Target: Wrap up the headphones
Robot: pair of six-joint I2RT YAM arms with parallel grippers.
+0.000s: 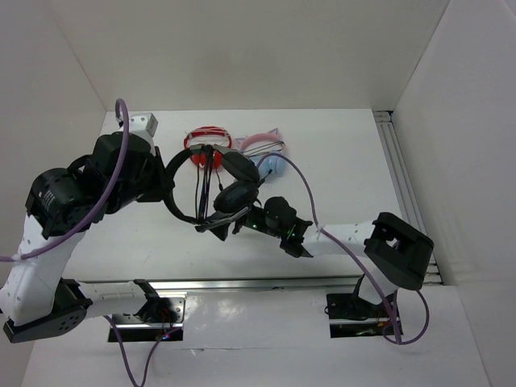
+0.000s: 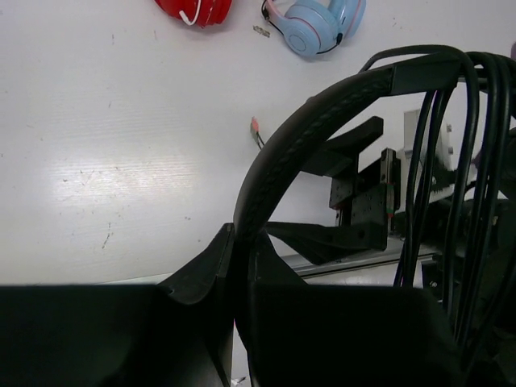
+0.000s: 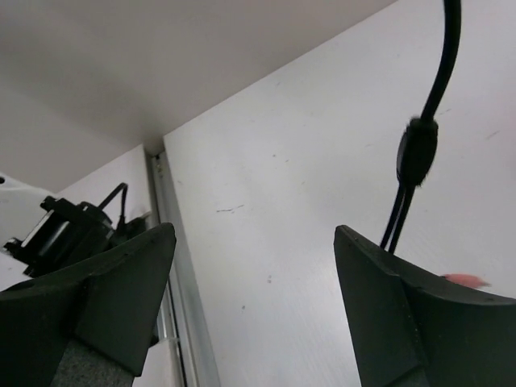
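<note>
Currently, left gripper [image 2: 242, 243] is clamping the headphones [image 1: 235, 196] by the headband [image 2: 294, 141].
Right gripper [image 3: 251, 235] is gaping wide, cable [image 3: 417, 149] beside one finger.

Lighting bright, diffuse, from above; exposure sound.
Mild sheen on the white surface [image 2: 121, 173] left of the headphones [image 2: 278, 153] in the left wrist view; shadows faint and soft-edged; the headphones themselves render near-black, their nearest parts blurred, detail lost.

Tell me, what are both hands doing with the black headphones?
Left hand shut on headband, headphones held off table. Right hand open, empty, cable beside it. Red headphones, blue headphones lie aside.
</note>
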